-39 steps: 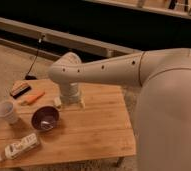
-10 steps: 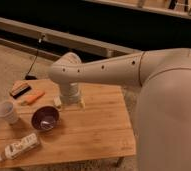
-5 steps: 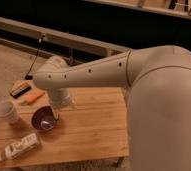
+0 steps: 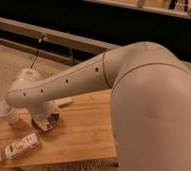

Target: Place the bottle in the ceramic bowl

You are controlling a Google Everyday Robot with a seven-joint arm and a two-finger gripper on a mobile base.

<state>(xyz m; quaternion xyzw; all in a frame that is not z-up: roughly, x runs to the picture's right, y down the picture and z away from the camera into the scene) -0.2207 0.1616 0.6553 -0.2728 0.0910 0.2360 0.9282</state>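
None of the task is done: we see the bottle [image 4: 19,148] lying on the table [image 4: 84,135], unheld, just beside the ceramic bowl [image 4: 54,120]; our gripper [image 4: 40,121] hangs high over the bowl, jaws apart.

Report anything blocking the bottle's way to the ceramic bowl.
Nothing lies on the table between the bottle and the ceramic bowl. The gripper hangs high over the bowl, hiding much of it, apart from the bottle.
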